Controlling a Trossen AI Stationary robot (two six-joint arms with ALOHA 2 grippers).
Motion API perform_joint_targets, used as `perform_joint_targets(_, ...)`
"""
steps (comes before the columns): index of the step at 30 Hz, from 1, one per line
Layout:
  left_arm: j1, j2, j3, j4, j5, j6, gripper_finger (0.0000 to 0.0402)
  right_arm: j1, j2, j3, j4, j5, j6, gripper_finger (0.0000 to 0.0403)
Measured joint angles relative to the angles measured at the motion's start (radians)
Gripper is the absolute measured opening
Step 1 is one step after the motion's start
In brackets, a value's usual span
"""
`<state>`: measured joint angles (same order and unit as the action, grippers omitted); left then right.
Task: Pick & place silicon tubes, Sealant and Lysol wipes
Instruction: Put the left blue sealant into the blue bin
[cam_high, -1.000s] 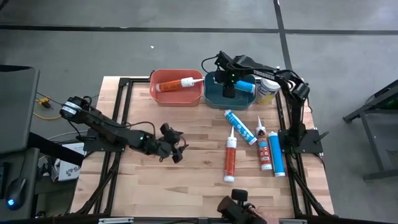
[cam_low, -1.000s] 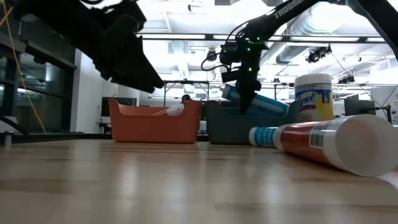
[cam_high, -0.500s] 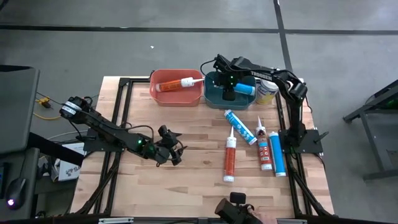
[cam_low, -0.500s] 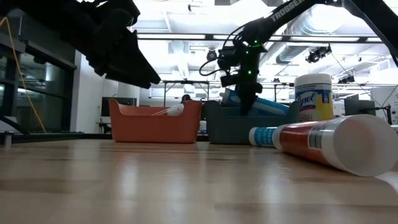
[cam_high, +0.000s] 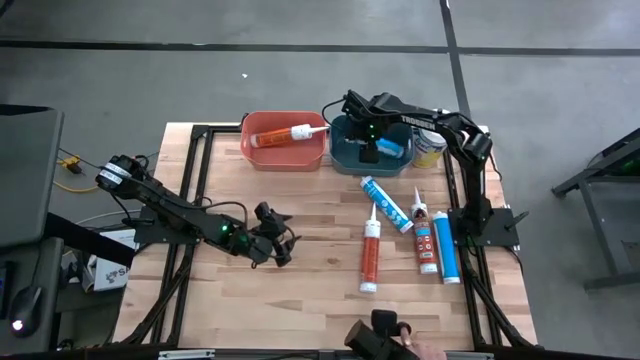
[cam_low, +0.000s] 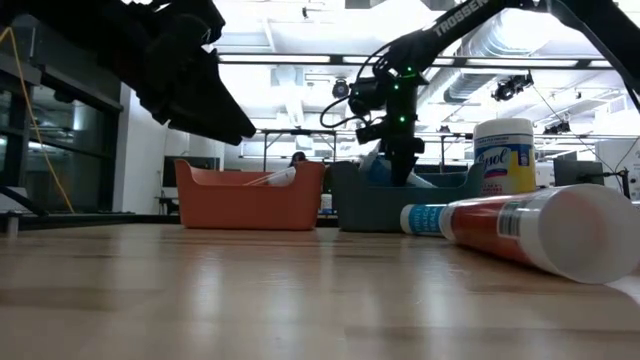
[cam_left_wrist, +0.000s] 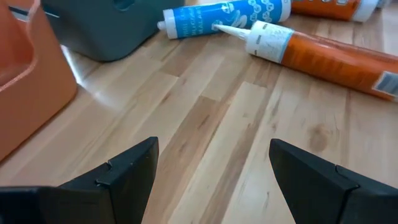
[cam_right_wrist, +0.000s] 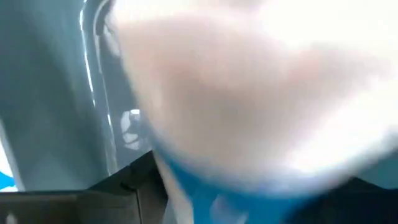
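right pincer (cam_high: 368, 152) has sunk deeper into teal bin (cam_high: 341, 157), blue tube (cam_high: 392, 145) now lying low inside | grip state: cannot tell | left pincer (cam_high: 283, 243) released, idle | Lysol wipes (cam_high: 431, 147) beside bin, unplaced

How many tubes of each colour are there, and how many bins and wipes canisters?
Blue tubes: 3
Orange tubes: 3
Bins: 2
Lysol wipes canisters: 1
Total: 9
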<state>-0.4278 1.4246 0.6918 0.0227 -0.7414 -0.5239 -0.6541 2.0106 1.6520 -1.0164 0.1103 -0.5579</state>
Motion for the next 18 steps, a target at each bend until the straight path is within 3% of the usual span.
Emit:
perform_joint_targets(10, -0.004, 0.000, -0.026, 0.061, 0.053, 0.182, 0.0298, 0.010, 0.000, 0.000, -0.046, 0.015, 0.003, 0.0239)
perform_joint_targets(13, -0.005, -0.026, -0.104, 0.179, 0.080, 0.224, 0.0298, 0.025, 0.000, 0.000, -0.065, 0.030, 0.001, 0.0238)
perform_joint_targets(18, 0.002, -0.111, -0.298, 0.516, 0.145, 0.342, 0.0298, 0.043, 0.000, 0.005, -0.094, 0.078, -0.004, 0.0240)
